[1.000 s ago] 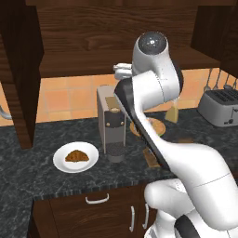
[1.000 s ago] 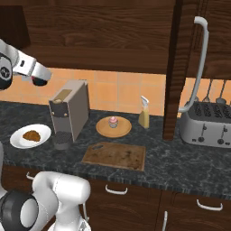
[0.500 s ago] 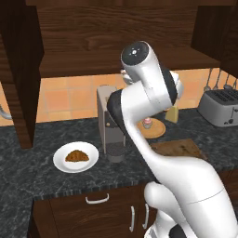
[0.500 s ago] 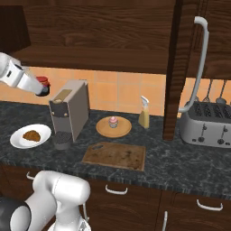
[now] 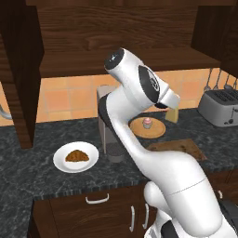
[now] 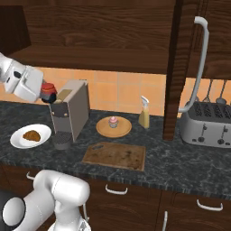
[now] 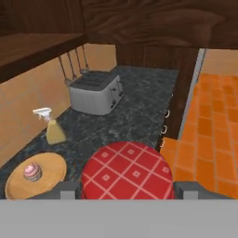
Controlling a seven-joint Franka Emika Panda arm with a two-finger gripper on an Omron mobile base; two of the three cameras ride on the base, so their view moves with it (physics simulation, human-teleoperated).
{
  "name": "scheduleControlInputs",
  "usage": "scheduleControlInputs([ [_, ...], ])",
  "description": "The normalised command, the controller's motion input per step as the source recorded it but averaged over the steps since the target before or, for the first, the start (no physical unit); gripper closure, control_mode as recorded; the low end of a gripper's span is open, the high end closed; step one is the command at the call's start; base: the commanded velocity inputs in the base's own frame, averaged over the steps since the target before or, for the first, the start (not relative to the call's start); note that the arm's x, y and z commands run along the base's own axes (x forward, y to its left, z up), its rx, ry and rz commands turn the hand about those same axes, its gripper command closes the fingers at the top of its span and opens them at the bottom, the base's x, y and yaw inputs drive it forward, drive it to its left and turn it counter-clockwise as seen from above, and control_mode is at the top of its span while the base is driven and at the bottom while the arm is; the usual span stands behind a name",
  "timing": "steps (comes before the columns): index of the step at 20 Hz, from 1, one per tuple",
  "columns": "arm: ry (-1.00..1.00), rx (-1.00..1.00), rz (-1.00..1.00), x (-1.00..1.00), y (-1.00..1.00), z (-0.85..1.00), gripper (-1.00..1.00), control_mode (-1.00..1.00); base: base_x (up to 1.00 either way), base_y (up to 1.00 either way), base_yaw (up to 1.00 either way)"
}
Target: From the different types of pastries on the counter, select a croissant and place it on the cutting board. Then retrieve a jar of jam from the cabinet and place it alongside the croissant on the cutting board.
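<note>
Red-lidded jar of jam (image 7: pixel 126 171) sits clenched between the jaws, raised above the dark surface (image 6: pixel 180 162); cutting board (image 6: pixel 115 155) lies bare below, croissant (image 6: pixel 31 135) on its white plate (image 6: pixel 18 140).

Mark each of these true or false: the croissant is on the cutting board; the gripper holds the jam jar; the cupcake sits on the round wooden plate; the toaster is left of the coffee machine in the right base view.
1. The croissant is on the cutting board. False: it lies on the white plate; the board is bare.
2. The gripper holds the jam jar. True.
3. The cupcake sits on the round wooden plate. True.
4. The toaster is left of the coffee machine. False: it stands far to its right.
</note>
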Motion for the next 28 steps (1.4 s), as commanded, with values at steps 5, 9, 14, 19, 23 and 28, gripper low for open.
scheduleControlInputs([
  [5,-0.01,0.03,-0.34,0.00,-0.23,-0.21,1.00,-1.00,0.00,0.00,0.00],
  [9,-0.01,0.00,-0.14,0.08,-0.21,-0.37,1.00,-1.00,0.00,0.00,0.00],
  [14,-0.03,0.00,-0.01,0.15,-0.15,-0.47,1.00,-1.00,0.00,0.00,0.00],
  [19,-0.01,0.00,0.00,0.00,-0.14,-0.51,1.00,-1.00,0.00,0.00,0.00],
  [23,-0.02,-0.01,0.00,0.00,-0.16,-0.62,1.00,-1.00,0.00,0.00,0.00],
  [28,-0.03,-0.01,0.00,0.00,-0.11,-0.60,1.00,-1.00,0.00,0.00,0.00],
])
